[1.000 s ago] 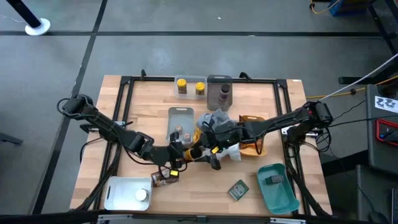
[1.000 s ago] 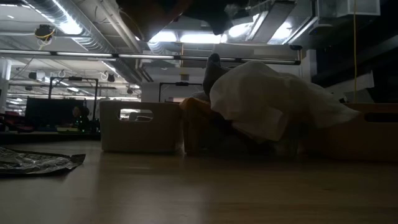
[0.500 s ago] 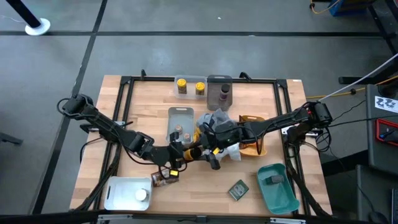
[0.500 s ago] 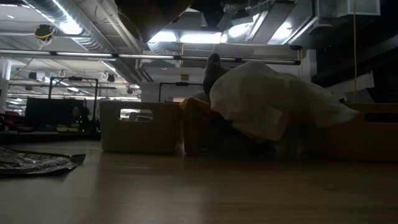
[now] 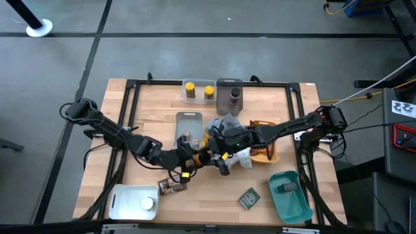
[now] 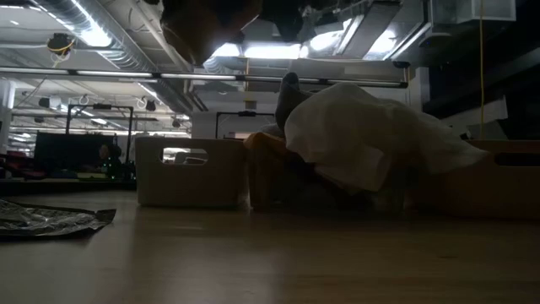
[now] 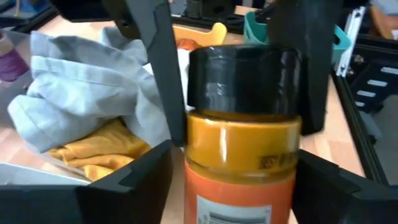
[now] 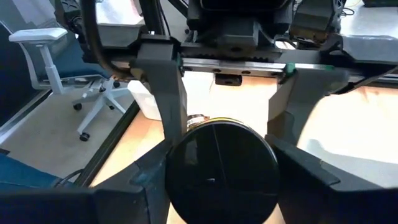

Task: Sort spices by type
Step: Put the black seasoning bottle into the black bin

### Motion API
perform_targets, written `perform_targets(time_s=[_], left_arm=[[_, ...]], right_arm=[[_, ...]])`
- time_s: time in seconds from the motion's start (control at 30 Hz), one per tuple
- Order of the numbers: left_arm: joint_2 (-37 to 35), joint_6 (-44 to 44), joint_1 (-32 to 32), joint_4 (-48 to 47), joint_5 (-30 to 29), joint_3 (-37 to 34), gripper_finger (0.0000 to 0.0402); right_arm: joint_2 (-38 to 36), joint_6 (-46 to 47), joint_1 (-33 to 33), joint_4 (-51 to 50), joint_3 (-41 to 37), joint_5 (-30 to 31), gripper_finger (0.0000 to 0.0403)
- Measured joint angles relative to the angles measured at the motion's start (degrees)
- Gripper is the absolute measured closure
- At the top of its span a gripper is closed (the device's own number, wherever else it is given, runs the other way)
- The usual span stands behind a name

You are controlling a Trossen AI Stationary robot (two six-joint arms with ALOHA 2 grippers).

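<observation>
An orange bottle [image 5: 205, 158] with a black cap [image 7: 244, 78] lies level between my two grippers above the table's middle. My left gripper [image 5: 192, 158] comes from the left and is opening off the bottle's body. My right gripper [image 5: 219, 160] comes from the right and is shut on its cap [image 8: 220, 172]. Two yellow jars [image 5: 198, 91] stand in a clear tray at the far edge. A dark jar [image 5: 233, 97] stands in a grey tray. A brown packet [image 5: 170, 187] lies flat near the front, and it also shows in the low view [image 6: 51, 221]. My left gripper's two fingers are opening off the bottle's orange body [image 7: 239, 168], below the cap. The fingers come level from the table's left. The bottle is lifted clear and lies level. My right gripper pinches the black cap's rim [image 8: 177, 163] between its two fingers [image 8: 152, 177], level from the table's right, facing the cap's top.
A grey cloth [image 5: 227, 123] and a white cloth [image 5: 242, 157] lie by a yellow tray [image 5: 265, 125] right behind the grippers. A teal tray [image 5: 290, 198] holds a dark tin; another tin [image 5: 248, 198] lies on the table. A white tray [image 5: 130, 201] holds a round pot.
My left gripper has shifted a little toward the table's far edge, letting go of the bottle. The right gripper has just closed on the cap.
</observation>
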Motion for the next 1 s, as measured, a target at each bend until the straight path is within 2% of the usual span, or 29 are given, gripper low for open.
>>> perform_targets(time_s=[0.1,0.2,0.4,0.6,0.77,1.0], left_arm=[[0.00,-0.37,0.83,-0.64,0.00,0.00,0.0129],[-0.18,0.79,1.66,-3.41,1.16,0.00,0.0125],[-0.44,1.54,2.67,-9.23,1.03,0.02,0.0123],[-0.55,2.64,5.28,-13.79,0.84,0.15,0.0123],[-0.46,3.25,7.98,-20.03,3.29,-0.06,0.0123],[-0.42,7.62,11.31,-23.71,2.52,-0.02,0.0123]], right_arm=[[-0.30,0.04,-1.21,-1.32,0.04,-0.03,0.0187],[-0.85,0.06,-2.93,-7.09,1.94,-0.08,0.0187],[-1.08,-2.01,-7.19,-22.83,9.78,-1.37,0.0187],[-1.06,-4.56,-12.84,-34.08,17.20,-1.75,0.0189],[-1.30,-9.17,-18.48,-41.57,22.53,5.87,0.0189],[-1.24,-11.59,-28.00,-45.27,25.05,9.57,0.0189]])
